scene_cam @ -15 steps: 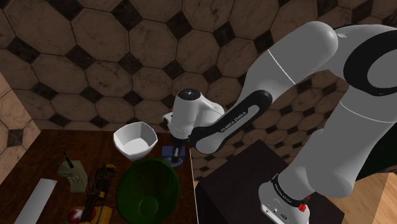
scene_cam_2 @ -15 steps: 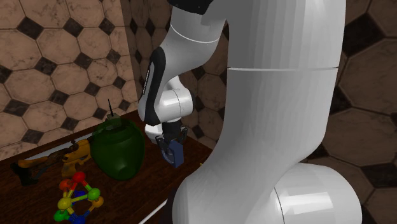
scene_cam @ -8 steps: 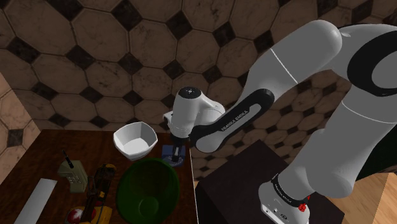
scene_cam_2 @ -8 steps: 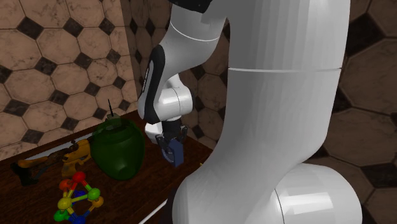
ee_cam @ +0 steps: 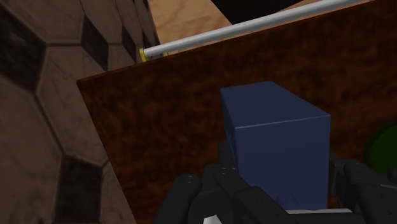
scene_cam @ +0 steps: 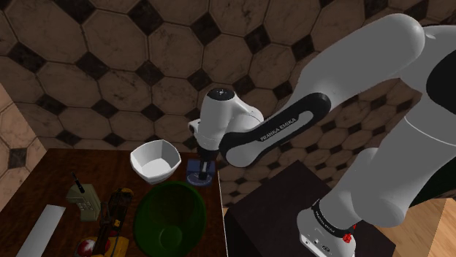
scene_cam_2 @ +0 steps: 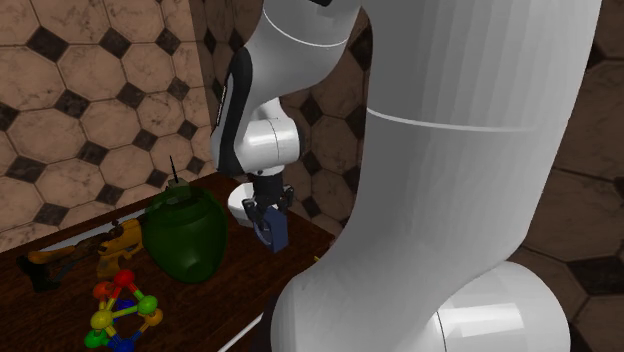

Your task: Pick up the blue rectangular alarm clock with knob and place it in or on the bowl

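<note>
Near, surface: the dark wooden surface (scene_cam: 66, 164) carries a large green bowl (scene_cam: 169, 213) at its near right. A yellow tool (scene_cam: 117, 210) and a small handset with an aerial (scene_cam: 82, 198) lie to its left.
Middle, gripper: the gripper (scene_cam_2: 268, 218) points down just beyond the green bowl, near the surface's right edge, its black fingers pinching the clock from two sides.
Middle, clock: the blue alarm clock (ee_cam: 278, 143) is a plain dark blue block held between those fingers. It appears to hang clear of the surface, and no knob can be made out.
Far, bowl: a white bowl (scene_cam: 156, 160) stands just left of the held clock, close to the tiled wall (scene_cam: 109, 66).
Step in hand: judged, the lift before the carry to a bowl. Either bowl could be the one meant, and the white one is closer to the clock.
Risk, slip: the clock's faces look smooth and it juts out past the fingertips, so a quick swing could twist it loose.
Risk, edge: a drop here could go over the right edge to the floor.
Risk, rim: travelling too low could knock the clock against the white bowl's rim and shove or tip the bowl.
Risk, release: letting go high above the bowl could make the clock bounce out.
</note>
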You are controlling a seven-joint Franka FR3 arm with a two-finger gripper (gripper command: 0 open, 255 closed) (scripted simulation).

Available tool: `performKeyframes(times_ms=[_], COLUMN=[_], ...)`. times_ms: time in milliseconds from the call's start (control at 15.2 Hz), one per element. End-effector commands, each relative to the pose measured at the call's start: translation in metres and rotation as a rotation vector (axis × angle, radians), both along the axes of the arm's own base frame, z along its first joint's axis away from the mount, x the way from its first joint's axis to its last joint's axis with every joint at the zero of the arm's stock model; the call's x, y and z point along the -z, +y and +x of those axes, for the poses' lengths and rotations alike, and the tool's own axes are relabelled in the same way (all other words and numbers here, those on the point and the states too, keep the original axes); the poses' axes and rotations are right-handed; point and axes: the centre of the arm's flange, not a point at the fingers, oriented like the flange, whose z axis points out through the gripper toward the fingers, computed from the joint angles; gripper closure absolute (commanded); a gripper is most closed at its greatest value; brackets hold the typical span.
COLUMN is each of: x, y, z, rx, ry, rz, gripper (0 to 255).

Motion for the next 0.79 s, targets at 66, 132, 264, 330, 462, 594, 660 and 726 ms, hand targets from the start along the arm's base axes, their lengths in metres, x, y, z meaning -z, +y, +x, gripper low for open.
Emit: performKeyframes(times_ms=[66,132,264,330,462,594,660,726], x=[-0.017,-0.023,-0.033,-0.038,-0.049,-0.060,-0.065,-0.070], y=[0.000,0.000,0.000,0.000,0.000,0.000,0.000,0.000], z=[0.001,0.001,0.001,0.001,0.001,0.001,0.001,0.001], rx=[0.000,0.000,0.000,0.000,0.000,0.000,0.000,0.000], ry=[0.000,0.000,0.000,0.000,0.000,0.000,0.000,0.000], rz=[0.000,0.000,0.000,0.000,0.000,0.000,0.000,0.000], gripper=[255,255,255,255,255,255,255,255])
